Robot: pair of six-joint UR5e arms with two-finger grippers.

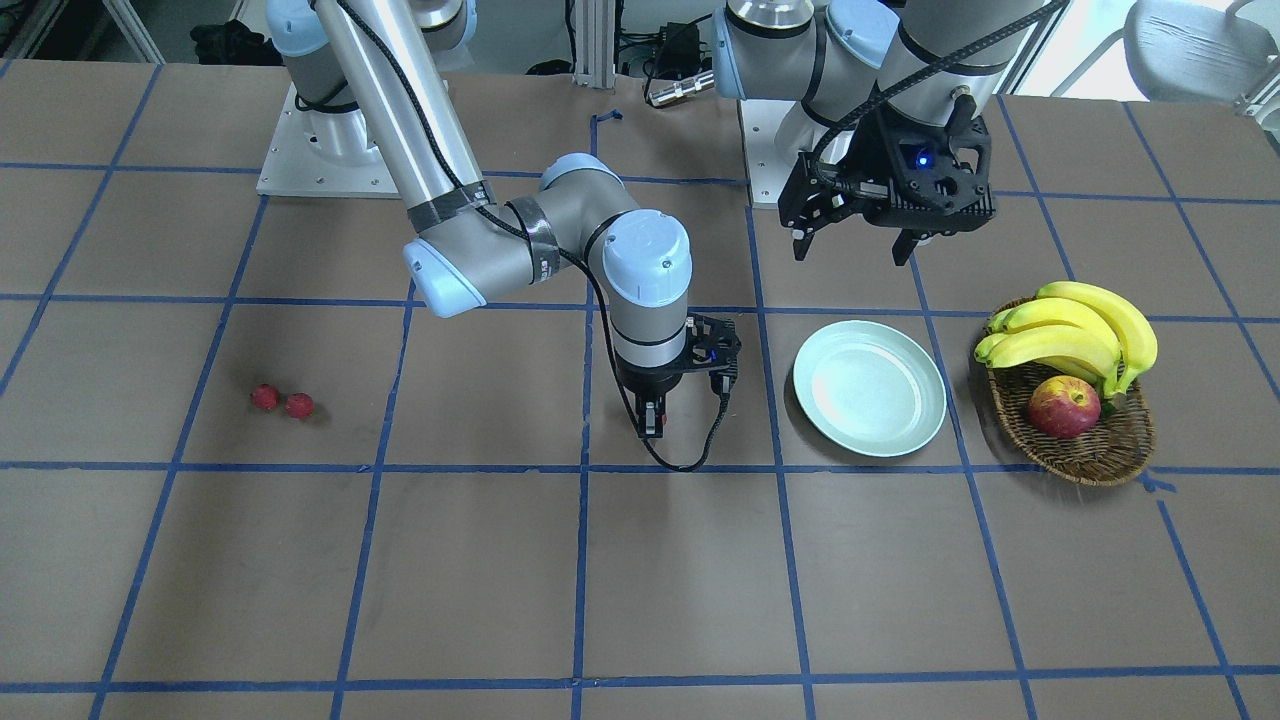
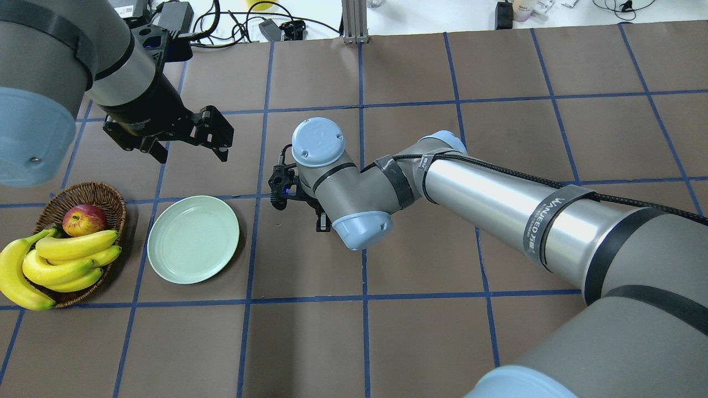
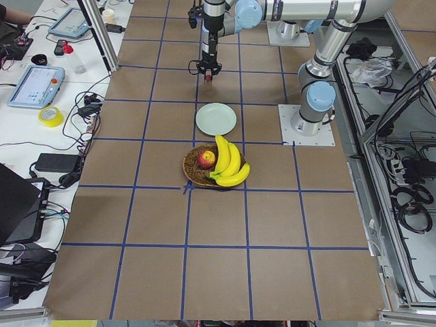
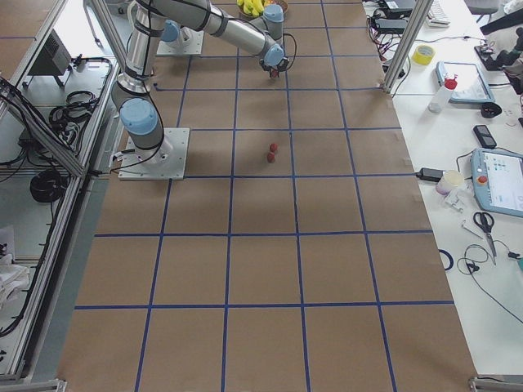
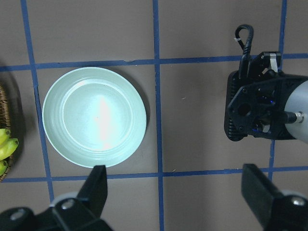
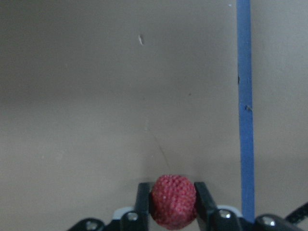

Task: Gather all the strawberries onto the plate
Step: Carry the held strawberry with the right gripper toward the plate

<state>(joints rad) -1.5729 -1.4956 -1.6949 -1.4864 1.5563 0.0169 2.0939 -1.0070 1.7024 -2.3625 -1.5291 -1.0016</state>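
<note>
My right gripper (image 1: 652, 420) is shut on a red strawberry (image 6: 173, 200) and hangs above the table, left of the plate in the front-facing view. The pale mint-green plate (image 1: 869, 388) holds nothing and sits between that gripper and the basket. Two more strawberries (image 1: 265, 397) (image 1: 299, 405) lie side by side on the table far off on the robot's right side. My left gripper (image 1: 855, 240) is open with nothing between its fingers, raised above the table on the robot's side of the plate. The wrist view shows that plate (image 5: 94, 117) below it.
A brown wicker basket (image 1: 1085, 455) beside the plate holds a bunch of bananas (image 1: 1075, 335) and a red-yellow apple (image 1: 1064, 407). The right arm's elbow (image 2: 359, 188) stretches across the middle of the table. Blue tape lines grid the brown tabletop.
</note>
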